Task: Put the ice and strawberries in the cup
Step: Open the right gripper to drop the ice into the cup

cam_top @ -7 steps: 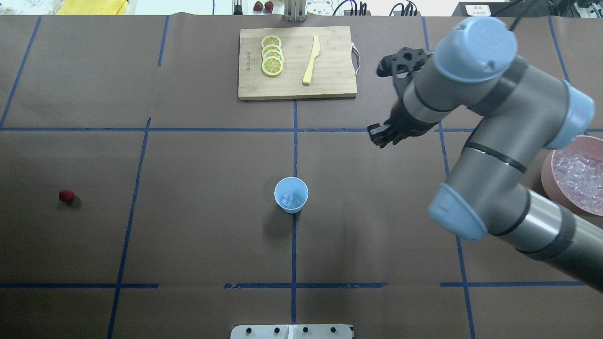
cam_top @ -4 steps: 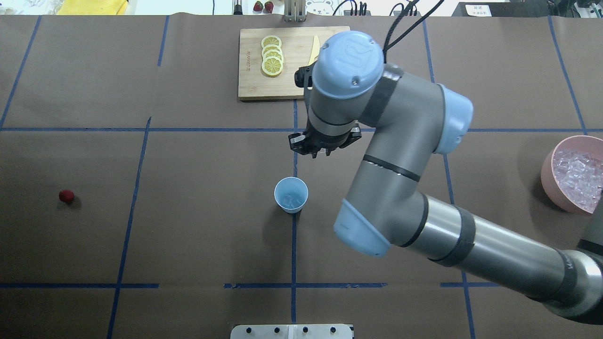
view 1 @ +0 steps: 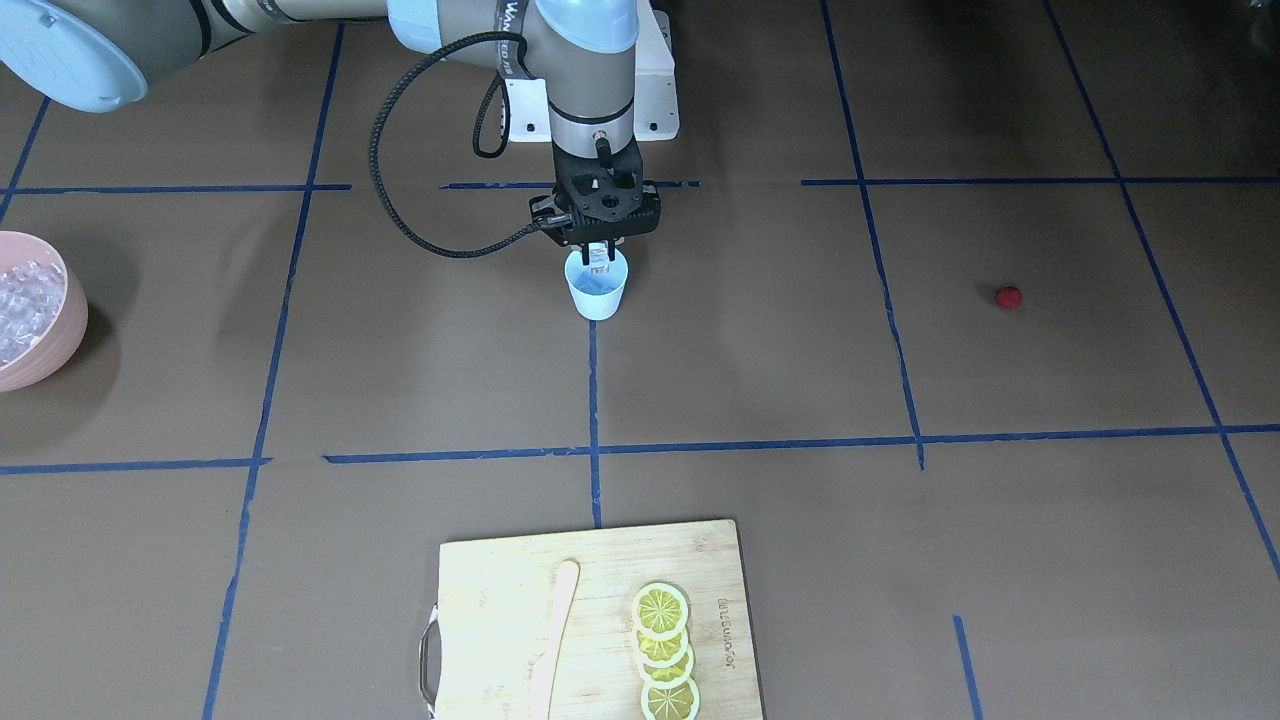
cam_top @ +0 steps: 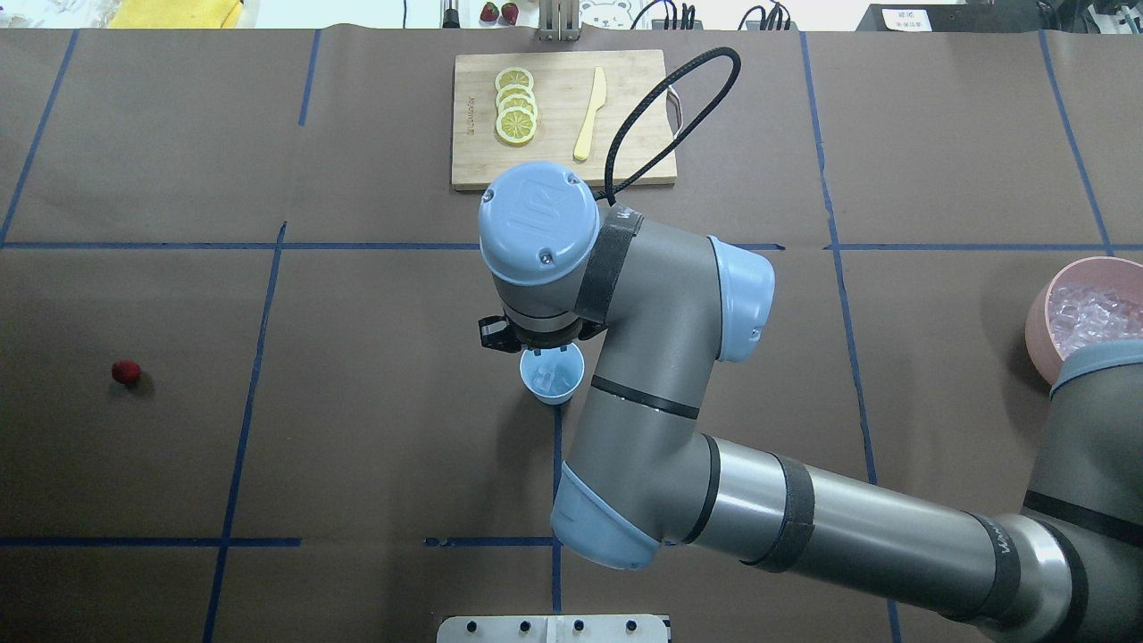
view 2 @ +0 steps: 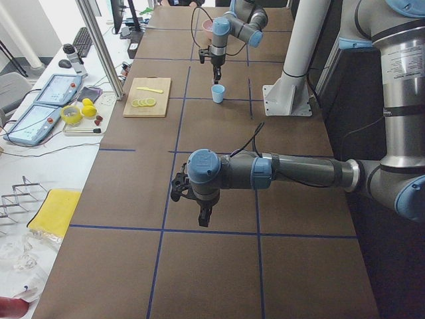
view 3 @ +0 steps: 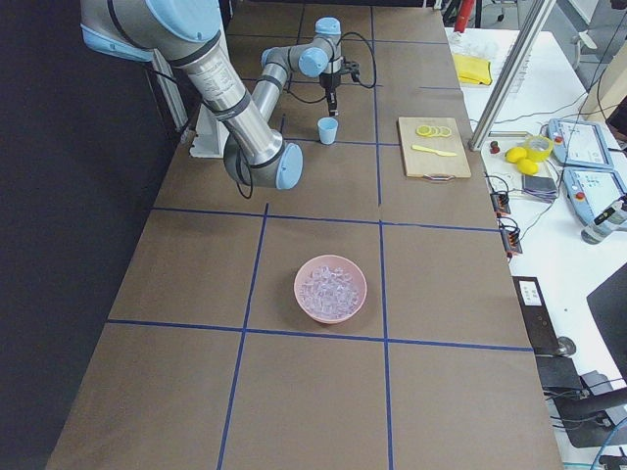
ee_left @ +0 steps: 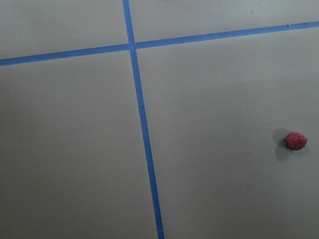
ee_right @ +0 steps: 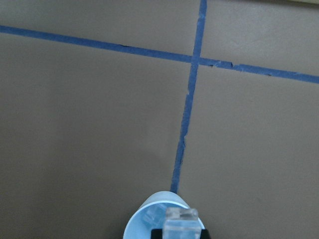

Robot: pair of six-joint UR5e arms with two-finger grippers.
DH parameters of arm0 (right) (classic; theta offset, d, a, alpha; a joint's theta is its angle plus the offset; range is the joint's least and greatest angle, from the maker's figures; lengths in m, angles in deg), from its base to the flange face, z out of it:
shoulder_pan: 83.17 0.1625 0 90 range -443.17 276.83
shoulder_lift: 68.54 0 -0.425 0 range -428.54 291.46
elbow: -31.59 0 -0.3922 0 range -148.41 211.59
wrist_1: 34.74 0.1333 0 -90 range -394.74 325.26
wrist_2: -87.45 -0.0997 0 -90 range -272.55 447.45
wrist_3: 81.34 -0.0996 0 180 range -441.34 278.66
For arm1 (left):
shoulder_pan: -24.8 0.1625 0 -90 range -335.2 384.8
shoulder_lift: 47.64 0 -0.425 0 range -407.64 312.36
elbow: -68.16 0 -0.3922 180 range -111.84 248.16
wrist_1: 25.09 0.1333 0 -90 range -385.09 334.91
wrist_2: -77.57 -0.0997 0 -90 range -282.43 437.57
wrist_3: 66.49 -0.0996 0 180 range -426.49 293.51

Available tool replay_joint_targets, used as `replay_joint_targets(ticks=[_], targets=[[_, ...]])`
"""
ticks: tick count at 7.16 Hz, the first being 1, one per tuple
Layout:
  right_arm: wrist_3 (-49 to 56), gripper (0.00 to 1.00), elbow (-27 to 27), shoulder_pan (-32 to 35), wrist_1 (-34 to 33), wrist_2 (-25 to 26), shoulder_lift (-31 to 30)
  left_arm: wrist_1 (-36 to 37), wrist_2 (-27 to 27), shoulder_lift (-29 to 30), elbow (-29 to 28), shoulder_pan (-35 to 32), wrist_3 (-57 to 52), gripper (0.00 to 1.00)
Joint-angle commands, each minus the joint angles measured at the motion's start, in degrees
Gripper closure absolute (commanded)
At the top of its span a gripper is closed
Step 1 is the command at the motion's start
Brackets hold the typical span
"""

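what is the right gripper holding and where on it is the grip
The right gripper holds one ice cube, pinched on two opposite sides, just above the cup.

- Overhead, its wrist hid most of the right gripper (view 1: 598, 252).
- A frame edge cut the cup (ee_right: 135, 227) and gripped ice cube (ee_right: 182, 224).
- The left gripper (view 2: 203, 214) was too small to read.

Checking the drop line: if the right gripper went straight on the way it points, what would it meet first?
The cup: the right gripper, shut on an ice cube, points down over its open mouth. It would probably enter the mouth rather than hit the rim, though depth is unclear.
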Motion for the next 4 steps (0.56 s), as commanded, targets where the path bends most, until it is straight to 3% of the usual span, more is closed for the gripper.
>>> replay_joint_targets(ticks=[1,2,4], targets=[[-0.09,0.33,-0.10,-1.39,-0.04,0.60,-0.64,0.00,0.01,0.01,0.00,0.01,-0.01,0.00],[-0.35,0.01,-0.02,-1.49,-0.22,0.95,-0.38,0.00,0.01,0.01,0.00,0.01,-0.01,0.00],[-1.32,0.01,0.16,-1.49,-0.13,0.69,-0.29,-0.09,0.01,0.01,0.18,0.01,-0.01,0.00]])
